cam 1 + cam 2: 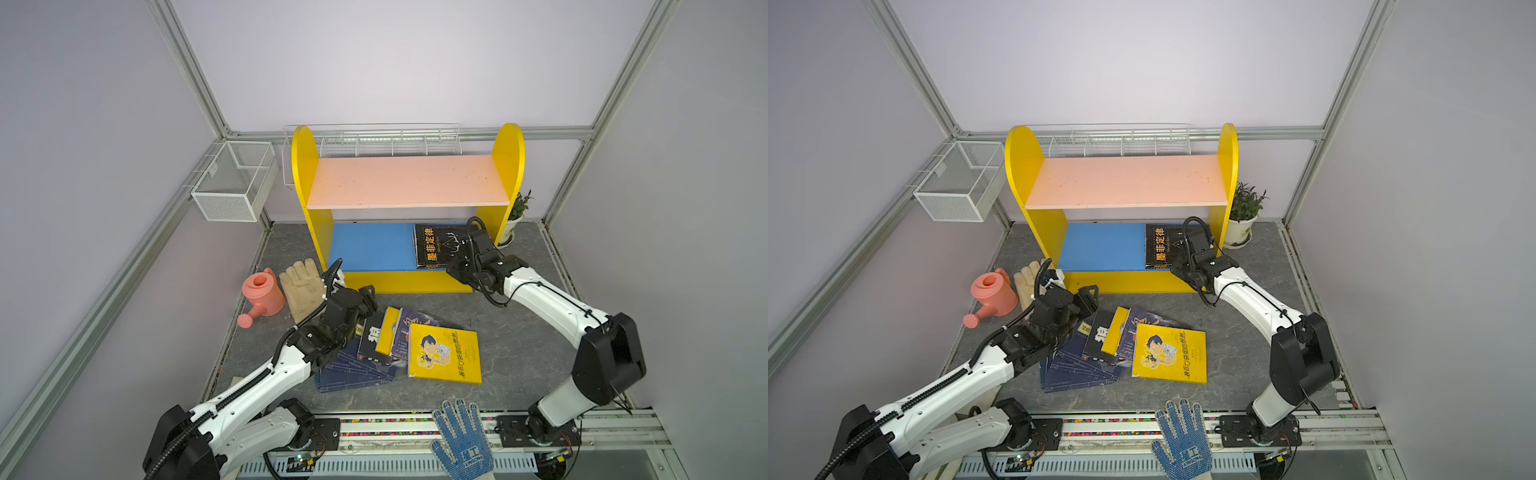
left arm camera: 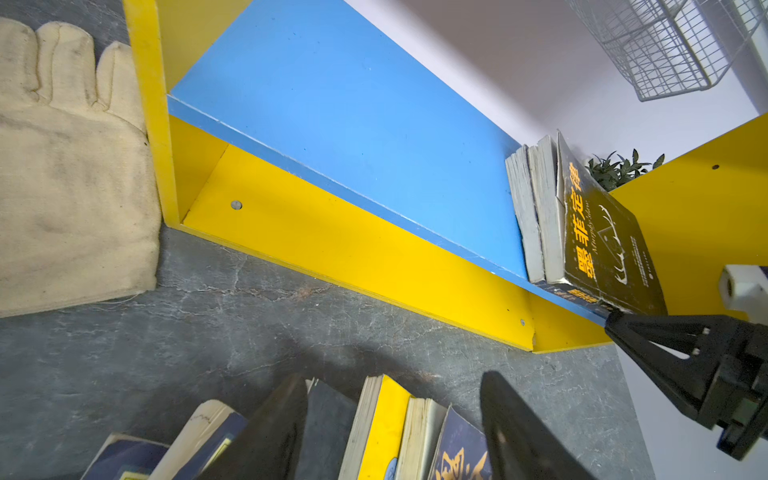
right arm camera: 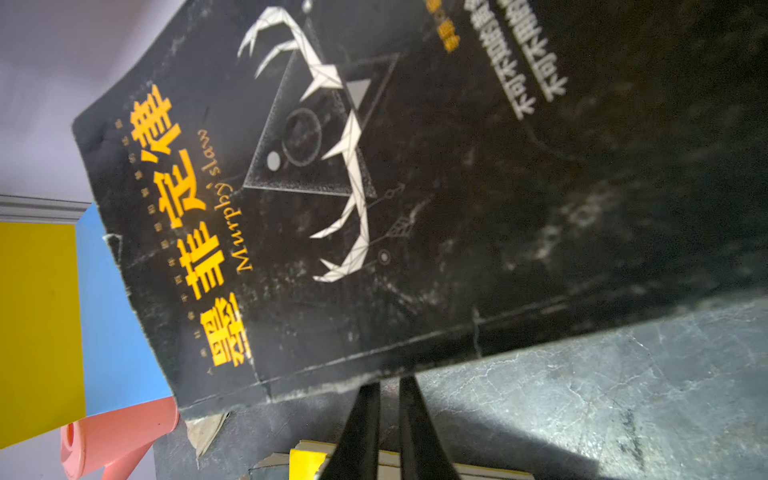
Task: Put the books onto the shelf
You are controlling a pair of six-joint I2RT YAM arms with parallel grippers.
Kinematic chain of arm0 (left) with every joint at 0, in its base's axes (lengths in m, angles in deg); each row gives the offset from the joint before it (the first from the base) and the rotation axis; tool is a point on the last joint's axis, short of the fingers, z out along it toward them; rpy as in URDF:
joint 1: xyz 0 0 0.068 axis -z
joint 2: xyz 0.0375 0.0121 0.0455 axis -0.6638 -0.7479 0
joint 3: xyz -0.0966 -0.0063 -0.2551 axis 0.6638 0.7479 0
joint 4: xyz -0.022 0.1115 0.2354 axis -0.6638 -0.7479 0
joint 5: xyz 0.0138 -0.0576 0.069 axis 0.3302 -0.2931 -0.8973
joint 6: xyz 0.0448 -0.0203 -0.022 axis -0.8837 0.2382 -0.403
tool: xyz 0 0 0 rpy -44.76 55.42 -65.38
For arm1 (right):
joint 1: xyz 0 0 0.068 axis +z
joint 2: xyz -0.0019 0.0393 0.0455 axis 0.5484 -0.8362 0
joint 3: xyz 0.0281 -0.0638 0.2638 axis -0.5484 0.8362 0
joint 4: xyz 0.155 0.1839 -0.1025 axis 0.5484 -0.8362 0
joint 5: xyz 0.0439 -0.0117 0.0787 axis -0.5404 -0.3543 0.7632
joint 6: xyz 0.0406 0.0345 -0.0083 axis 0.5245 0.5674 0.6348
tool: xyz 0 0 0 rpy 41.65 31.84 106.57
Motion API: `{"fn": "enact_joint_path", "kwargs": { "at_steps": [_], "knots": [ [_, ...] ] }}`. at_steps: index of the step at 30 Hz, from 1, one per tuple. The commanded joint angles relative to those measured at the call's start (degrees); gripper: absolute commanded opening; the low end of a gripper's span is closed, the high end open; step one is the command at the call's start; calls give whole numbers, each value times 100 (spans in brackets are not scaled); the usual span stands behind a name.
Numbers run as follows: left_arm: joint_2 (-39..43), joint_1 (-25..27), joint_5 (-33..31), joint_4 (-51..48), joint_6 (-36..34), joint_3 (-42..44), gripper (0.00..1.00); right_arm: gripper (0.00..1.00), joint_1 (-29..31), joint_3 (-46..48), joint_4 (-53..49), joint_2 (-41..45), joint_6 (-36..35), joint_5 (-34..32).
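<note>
- Covering part of the books heaped on the table, the left arm hides some navy covers.
- The black book lies flat on the blue lower board of the shelf, right end.
- Right gripper: jaws almost together, tips against that book's near edge; any pinch is unclear.
- Left gripper: part open, empty, over the heap.

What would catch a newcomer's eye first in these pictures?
The yellow shelf stands at the back, pink upper board over blue lower board. A black book lies flat at the lower board's right end, the shut right gripper at its front edge. In front, a pile of books sprawls on the grey table, the open left gripper above it.
</note>
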Motion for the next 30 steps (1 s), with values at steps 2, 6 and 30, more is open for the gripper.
{"fn": "enact_joint_path", "kwargs": {
  "at_steps": [2, 6, 30],
  "knots": [
    [-94, 18, 5, -54, -119, -220, 67, 14, -66, -186, 151, -40, -267, -100],
    [-253, 13, 159, -95, -405, -302, 67, 15, -67, -170, 277, -3, -574, 84],
    [-1683, 916, 2725, -1231, -3183, -928, 78, 70, -316, 3128, -2034, 1489, -2601, 2766]
  ]
}}
